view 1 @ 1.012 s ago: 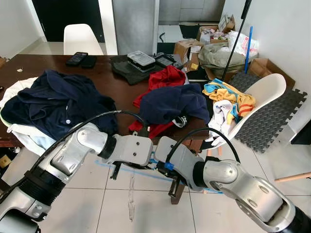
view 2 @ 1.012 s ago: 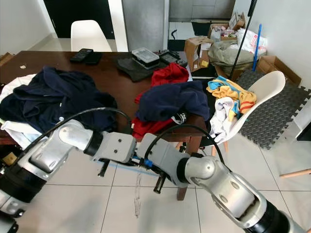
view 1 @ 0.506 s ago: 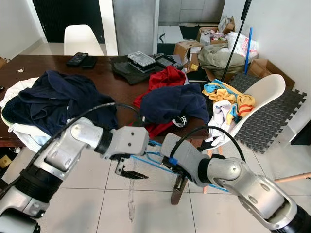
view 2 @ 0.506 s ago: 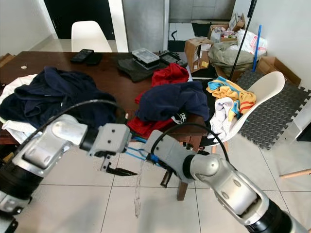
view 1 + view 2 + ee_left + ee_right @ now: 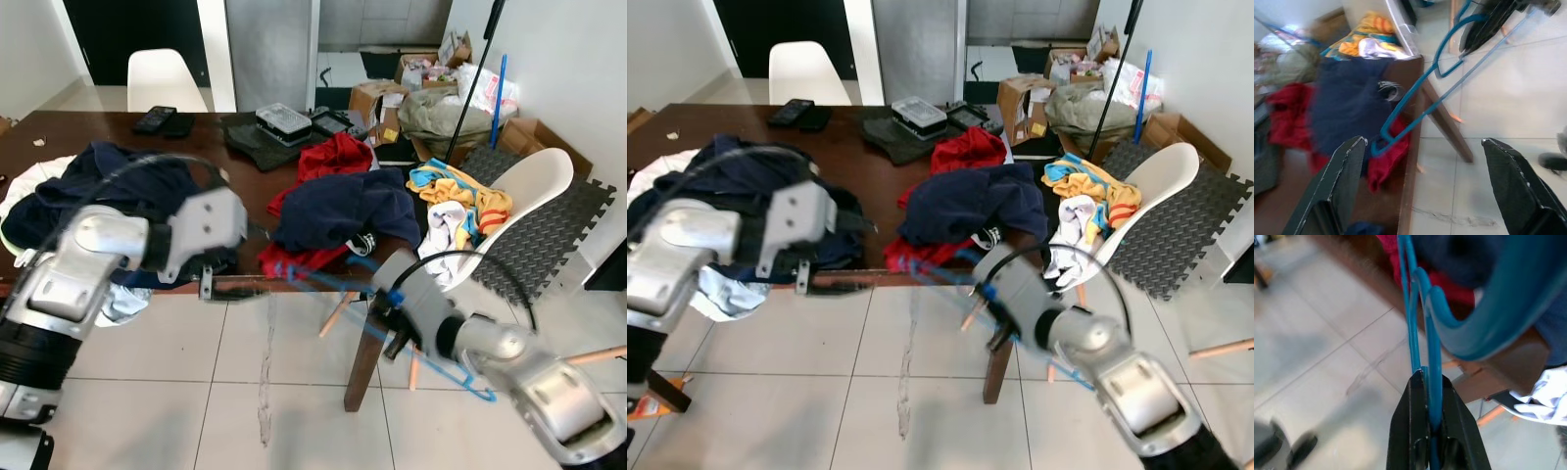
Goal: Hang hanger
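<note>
No readable text, labels, brands or numbers anywhere; the white print on the navy garment (image 5: 363, 242) is too blurred to read.

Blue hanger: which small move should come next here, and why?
Probably lift the blue hanger clear of the table edge with the right gripper, which is shut on it. The left gripper is open and apart from it.

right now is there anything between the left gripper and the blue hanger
Nothing visible. The right gripper is shut on the blue hanger, holding it out past the table corner. The left gripper is open and apart from the hanger, with only air and floor between them in the left wrist view.
</note>
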Available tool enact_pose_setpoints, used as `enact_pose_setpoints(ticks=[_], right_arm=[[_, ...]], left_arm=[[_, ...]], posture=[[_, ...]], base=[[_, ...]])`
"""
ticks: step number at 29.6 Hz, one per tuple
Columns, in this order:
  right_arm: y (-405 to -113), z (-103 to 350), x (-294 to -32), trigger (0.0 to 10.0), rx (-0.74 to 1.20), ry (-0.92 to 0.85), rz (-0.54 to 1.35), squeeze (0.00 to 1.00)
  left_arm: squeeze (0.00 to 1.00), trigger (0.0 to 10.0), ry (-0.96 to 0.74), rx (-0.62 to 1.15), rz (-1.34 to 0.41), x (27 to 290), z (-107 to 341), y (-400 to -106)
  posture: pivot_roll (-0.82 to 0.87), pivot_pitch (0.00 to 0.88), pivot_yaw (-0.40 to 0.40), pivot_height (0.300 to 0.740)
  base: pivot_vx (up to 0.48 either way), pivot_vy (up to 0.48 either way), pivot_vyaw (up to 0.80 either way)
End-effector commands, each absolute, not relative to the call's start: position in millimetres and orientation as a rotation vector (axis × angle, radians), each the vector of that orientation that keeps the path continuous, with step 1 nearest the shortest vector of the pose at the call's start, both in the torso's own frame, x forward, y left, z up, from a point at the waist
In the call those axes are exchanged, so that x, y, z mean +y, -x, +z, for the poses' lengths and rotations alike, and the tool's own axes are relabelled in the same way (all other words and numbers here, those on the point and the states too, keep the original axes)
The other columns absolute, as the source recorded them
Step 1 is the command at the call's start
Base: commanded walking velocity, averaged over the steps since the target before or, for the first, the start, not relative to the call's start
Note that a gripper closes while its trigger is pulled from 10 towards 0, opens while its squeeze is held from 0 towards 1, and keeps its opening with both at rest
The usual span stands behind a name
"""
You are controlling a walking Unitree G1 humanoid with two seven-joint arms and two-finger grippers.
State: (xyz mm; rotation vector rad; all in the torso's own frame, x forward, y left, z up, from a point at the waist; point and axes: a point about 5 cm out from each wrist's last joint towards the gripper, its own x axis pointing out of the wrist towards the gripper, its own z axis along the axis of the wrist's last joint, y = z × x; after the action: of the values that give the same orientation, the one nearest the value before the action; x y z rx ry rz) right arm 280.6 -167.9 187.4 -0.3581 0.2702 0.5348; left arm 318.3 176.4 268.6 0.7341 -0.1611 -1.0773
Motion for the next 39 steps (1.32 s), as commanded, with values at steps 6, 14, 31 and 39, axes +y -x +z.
enact_pose_setpoints(ticks=[6, 14, 31, 39], right_arm=[[-289, 203, -195, 1.8, 0.075, 0.055, 0.360, 0.00], [-283, 227, -176, 10.0, -0.155, -0.286, 0.461, 0.00], [-272, 230, -143, 10.0, -0.201, -0.351, 0.659, 0.00], [-274, 226, -140, 10.0, -0.189, -0.334, 0.643, 0.00]], left_arm=[[0.00, 10.0, -0.380, -0.323, -0.729, 177, 273, -333], [0.00, 10.0, -0.187, -0.311, -0.426, 170, 244, -330], [0.00, 10.0, -0.224, -0.269, -0.102, 187, 224, -321], [0.00, 10.0, -0.265, -0.271, -0.131, 180, 226, -321]], posture=[[0.01, 0.080, -0.005, 0.740], [0.03, 0.085, -0.011, 0.740], [0.04, 0.093, -0.019, 0.740], [0.04, 0.096, -0.016, 0.740]], base=[[0.000, 0.000, 0.00], [0.000, 0.000, 0.00], [0.123, 0.000, 0.47], [0.374, 0.000, 0.00]])
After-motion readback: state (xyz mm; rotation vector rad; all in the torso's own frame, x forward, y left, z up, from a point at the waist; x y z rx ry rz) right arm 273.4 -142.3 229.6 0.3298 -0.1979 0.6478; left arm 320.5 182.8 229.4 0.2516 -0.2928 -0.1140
